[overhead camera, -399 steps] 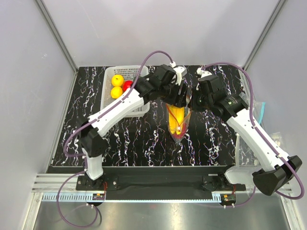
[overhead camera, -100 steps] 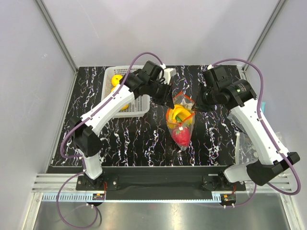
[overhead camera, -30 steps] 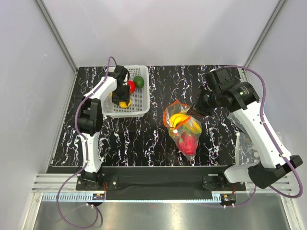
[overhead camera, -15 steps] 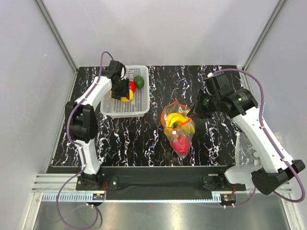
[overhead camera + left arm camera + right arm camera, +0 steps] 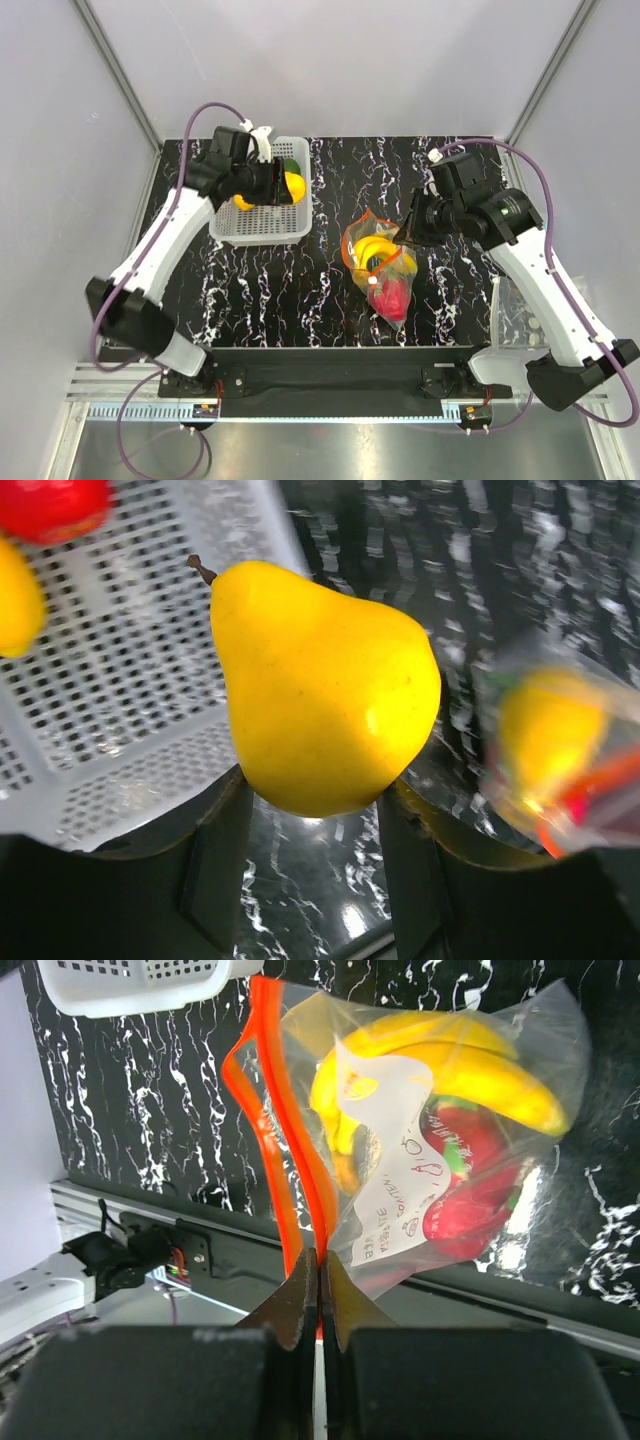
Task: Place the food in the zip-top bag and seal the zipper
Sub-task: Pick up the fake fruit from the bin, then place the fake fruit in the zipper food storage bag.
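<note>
My left gripper [image 5: 282, 185] is shut on a yellow pear [image 5: 294, 185] and holds it over the right edge of the white mesh basket [image 5: 262, 228]. In the left wrist view the pear [image 5: 320, 690] sits between my two fingers [image 5: 215, 865]. The clear zip-top bag [image 5: 383, 268] lies mid-table, holding the banana bunch [image 5: 455, 1060] and the red dragon fruit [image 5: 475, 1195]. My right gripper [image 5: 320, 1260] is shut on the bag's red-orange zipper strip [image 5: 262, 1130] and holds that edge up; the bag's mouth gapes open. It also shows in the top view [image 5: 408, 237].
The basket [image 5: 100, 680] still holds a red fruit [image 5: 50, 505], a yellow fruit [image 5: 15, 595] and a green one [image 5: 290, 166]. Clear plastic sheets [image 5: 515, 312] lie at the table's right edge. Grey walls enclose the table.
My left gripper has lifted the yellow pear out of the basket and moved it right, toward the bag. The right gripper kept its hold on the zipper edge; the bag shifted slightly.
</note>
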You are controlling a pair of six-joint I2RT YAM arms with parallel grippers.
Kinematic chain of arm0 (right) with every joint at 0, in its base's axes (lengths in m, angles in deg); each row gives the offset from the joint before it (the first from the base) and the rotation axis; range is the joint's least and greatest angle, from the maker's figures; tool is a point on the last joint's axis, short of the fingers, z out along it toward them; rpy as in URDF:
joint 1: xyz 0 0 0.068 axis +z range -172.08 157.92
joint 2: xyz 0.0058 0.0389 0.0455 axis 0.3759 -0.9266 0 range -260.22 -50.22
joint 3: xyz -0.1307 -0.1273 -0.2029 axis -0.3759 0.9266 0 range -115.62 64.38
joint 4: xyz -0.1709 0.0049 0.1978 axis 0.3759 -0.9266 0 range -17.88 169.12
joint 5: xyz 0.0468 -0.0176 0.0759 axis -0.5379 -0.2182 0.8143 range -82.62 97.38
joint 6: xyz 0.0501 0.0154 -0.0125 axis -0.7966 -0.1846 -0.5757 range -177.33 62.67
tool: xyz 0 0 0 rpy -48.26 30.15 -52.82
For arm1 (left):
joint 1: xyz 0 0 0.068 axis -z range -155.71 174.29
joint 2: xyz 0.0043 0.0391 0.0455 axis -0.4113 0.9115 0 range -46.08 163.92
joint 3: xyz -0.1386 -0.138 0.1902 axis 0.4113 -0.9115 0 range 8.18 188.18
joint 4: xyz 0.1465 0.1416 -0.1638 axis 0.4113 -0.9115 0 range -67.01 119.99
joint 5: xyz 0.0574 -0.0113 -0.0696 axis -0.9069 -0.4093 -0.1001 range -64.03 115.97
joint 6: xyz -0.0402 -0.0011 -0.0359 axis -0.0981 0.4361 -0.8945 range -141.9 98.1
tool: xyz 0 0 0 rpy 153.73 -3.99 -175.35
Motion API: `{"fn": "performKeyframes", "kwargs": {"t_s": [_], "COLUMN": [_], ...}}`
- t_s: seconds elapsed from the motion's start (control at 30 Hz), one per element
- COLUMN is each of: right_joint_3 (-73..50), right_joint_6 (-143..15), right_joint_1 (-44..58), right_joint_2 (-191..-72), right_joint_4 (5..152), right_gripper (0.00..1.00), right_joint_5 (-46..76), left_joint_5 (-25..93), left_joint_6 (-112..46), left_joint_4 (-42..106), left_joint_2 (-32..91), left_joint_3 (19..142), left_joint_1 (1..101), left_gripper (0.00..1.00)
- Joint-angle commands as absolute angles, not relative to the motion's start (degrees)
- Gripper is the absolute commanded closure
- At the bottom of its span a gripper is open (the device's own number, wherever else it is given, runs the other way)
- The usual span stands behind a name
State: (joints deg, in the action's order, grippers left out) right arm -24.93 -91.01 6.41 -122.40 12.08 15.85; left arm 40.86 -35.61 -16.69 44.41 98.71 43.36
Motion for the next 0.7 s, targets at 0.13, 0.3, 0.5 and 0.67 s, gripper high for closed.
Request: {"fn": "performKeyframes", "kwargs": {"t_s": [0.13, 0.3, 0.5, 0.67], "right_joint_3": [-24.4, -23.1, -22.0, -21.2], "right_joint_6": [-85.6, -85.5, -84.8, -84.0], "right_joint_1": [6.6, 6.5, 6.5, 6.5], "right_joint_2": [-116.5, -116.4, -116.6, -116.5], "right_joint_4": [16.1, 17.4, 18.8, 19.7], "right_gripper": [1.0, 1.0, 1.0, 1.0], "right_joint_5": [14.9, 14.9, 16.4, 17.1], "left_joint_5": [50.0, 46.2, 42.6, 50.6], "left_joint_6": [-38.1, -41.5, -44.0, -40.9], "left_joint_4": [-6.9, -4.7, 2.0, -0.2], "left_joint_2": [24.7, 19.1, 14.7, 19.5], "left_joint_3": [88.7, 85.3, 80.3, 82.5], "left_joint_1": [52.8, 62.5, 73.4, 77.2], "left_gripper": [0.7, 0.71, 0.71, 0.69]}}
